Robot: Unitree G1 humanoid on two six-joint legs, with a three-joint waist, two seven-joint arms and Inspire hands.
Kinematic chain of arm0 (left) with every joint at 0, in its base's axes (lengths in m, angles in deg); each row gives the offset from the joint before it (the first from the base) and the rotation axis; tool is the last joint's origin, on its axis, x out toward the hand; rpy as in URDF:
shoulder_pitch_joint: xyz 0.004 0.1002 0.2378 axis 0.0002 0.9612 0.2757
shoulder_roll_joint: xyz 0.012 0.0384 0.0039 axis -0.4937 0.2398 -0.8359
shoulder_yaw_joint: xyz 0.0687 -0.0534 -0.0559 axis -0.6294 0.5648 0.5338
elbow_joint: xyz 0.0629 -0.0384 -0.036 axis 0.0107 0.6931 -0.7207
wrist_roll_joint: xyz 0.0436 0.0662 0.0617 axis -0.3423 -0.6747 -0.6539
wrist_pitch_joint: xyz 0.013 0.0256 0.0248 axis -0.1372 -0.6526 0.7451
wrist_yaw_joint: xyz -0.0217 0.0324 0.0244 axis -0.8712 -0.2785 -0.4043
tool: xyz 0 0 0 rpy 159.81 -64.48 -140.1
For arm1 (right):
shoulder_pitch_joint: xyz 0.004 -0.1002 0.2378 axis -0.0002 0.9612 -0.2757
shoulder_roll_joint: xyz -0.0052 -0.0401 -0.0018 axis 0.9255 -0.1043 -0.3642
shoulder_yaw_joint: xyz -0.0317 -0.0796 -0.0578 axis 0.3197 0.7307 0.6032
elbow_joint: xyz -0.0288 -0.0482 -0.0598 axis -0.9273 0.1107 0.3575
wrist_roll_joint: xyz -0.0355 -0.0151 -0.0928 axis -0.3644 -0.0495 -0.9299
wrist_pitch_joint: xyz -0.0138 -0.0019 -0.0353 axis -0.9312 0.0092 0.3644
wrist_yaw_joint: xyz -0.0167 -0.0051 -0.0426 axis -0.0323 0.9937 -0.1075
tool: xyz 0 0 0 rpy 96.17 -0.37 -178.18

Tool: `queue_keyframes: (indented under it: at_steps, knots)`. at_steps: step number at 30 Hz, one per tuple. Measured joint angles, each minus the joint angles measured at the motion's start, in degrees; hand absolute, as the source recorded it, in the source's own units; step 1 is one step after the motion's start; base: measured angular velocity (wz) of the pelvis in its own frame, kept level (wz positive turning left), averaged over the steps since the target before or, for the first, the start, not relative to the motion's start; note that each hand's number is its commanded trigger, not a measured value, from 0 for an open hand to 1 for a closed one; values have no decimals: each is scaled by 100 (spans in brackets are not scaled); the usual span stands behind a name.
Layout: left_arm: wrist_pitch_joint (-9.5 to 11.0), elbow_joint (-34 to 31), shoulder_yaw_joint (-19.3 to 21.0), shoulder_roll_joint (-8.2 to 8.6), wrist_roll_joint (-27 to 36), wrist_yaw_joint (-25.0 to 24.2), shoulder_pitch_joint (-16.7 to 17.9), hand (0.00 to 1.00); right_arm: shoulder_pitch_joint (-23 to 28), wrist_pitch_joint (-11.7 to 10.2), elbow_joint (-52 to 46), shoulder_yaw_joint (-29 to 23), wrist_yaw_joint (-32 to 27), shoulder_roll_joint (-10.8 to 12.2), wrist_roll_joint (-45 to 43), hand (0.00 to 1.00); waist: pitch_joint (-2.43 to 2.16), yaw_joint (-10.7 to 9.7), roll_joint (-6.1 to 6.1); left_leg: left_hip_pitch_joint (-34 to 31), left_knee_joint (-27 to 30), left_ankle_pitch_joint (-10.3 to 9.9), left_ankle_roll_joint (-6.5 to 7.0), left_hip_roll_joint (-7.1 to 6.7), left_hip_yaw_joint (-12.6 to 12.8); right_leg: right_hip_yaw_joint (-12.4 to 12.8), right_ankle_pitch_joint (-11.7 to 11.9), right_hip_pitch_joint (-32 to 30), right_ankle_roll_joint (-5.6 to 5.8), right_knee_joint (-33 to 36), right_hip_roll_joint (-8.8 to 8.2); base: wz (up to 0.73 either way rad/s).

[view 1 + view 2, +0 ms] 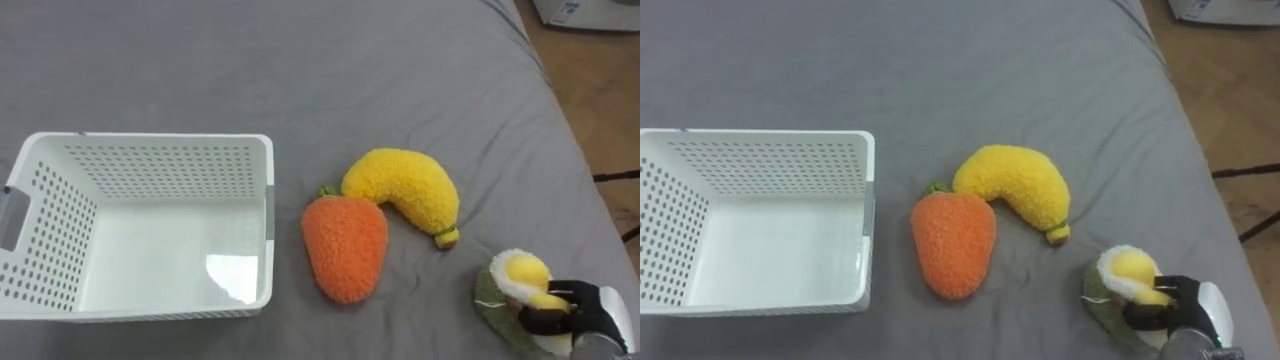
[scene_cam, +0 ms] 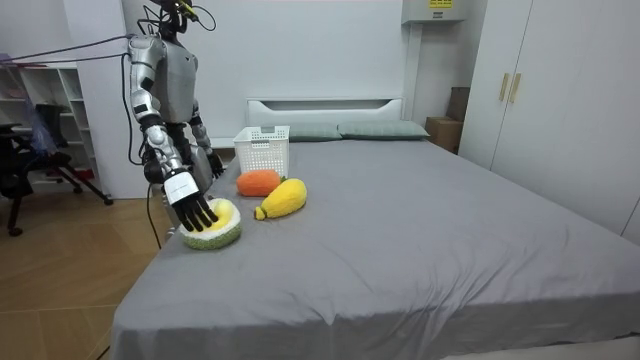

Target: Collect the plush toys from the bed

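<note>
Our right hand (image 1: 600, 322), lower right, is closing its fingers (image 1: 545, 322) around the green-and-yellow plush toy (image 1: 520, 272); carrot (image 1: 345, 245) and banana (image 1: 405, 185) lie on the bed (image 1: 350, 70) mid-frame, white basket (image 1: 170, 165) at left empty, so we judge collection barely begun.

Basket (image 1: 170, 172) left of carrot (image 1: 345, 245), banana (image 1: 405, 185)

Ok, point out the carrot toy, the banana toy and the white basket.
carrot toy (image 1: 345, 248), left eye view, middle of its orange body.
banana toy (image 1: 405, 185), left eye view, thick middle of its yellow curve.
white basket (image 1: 170, 170), left eye view, its perforated far wall.
</note>
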Motion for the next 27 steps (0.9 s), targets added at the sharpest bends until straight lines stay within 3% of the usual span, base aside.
queue_keyframes:
  at_steps: [11,19,27]
  knots:
    - [158,-1,59,-2,116,-196,-99,0,-31,24,10,10,-137,-10,-45,100,-6,203,18,-226,76,4,-2,-1,-81,-59,5,-152,-9,14,-14,4]
    - [263,-9,83,0,110,-259,-103,0,-63,-66,-36,4,-189,-72,43,100,15,212,64,-304,94,7,-6,-1,-113,-111,9,-206,-15,9,-13,2]
    - [262,-38,278,24,234,-255,-21,0,119,-44,-1694,-312,-300,-82,246,100,21,48,33,-84,6,36,-13,-4,-51,-6,3,-69,-10,-6,-4,-4]
